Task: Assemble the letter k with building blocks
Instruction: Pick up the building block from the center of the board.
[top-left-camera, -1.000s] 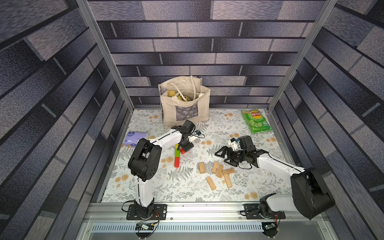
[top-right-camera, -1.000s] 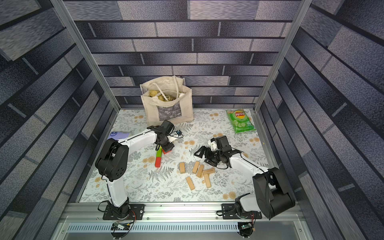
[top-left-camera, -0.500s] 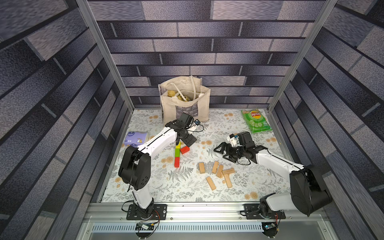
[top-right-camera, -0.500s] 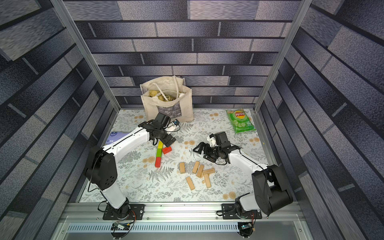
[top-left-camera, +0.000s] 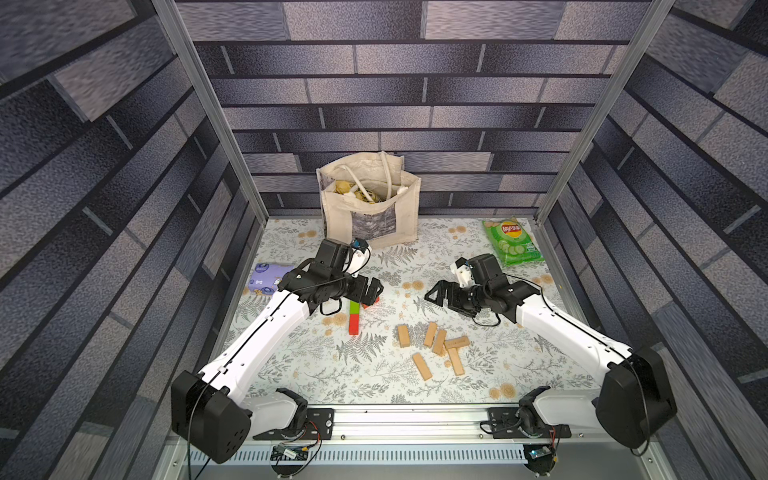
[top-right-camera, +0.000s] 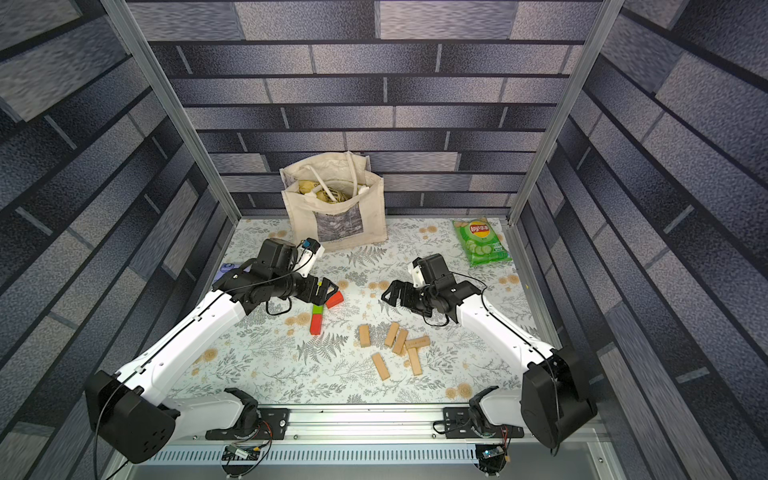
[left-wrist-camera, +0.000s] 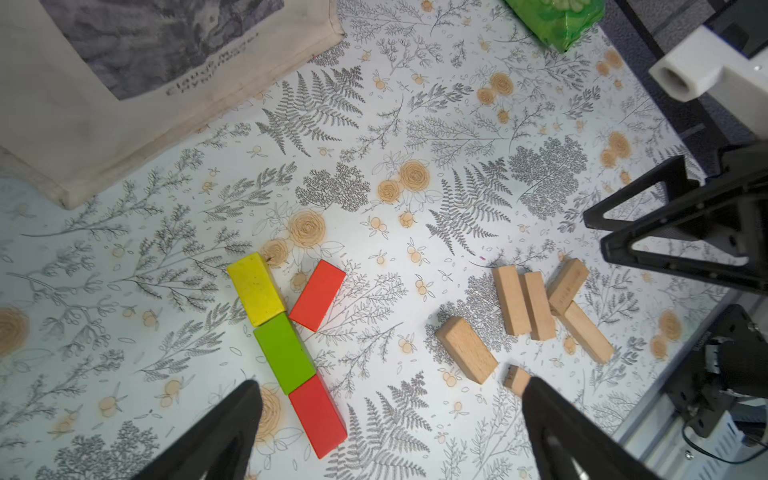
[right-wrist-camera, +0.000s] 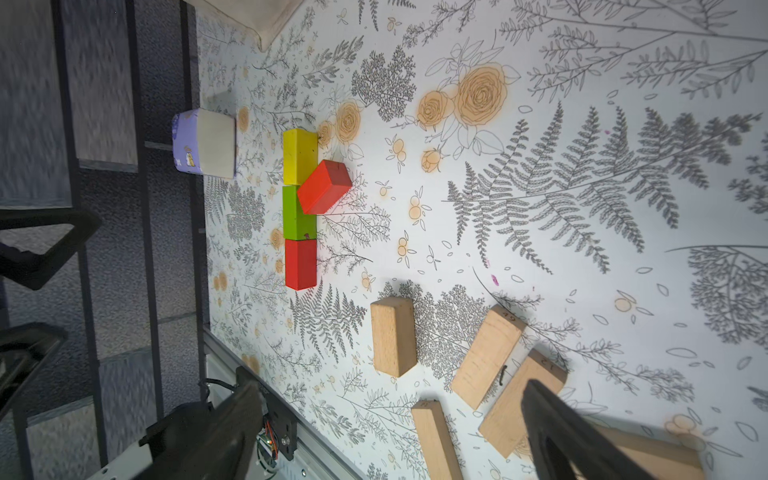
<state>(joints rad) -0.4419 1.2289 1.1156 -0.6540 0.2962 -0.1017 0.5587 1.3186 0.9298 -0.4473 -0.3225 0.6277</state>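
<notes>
Yellow block, green block, red block in row; slanted red block beside. Left gripper above, fingers spread, empty. Right gripper near tan blocks, spread, empty.

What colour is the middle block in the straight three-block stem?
Green. The middle block shows best in the left wrist view.

yellow-green-red stem lies flat, slanted red block touching, tan blocks scattered
</notes>
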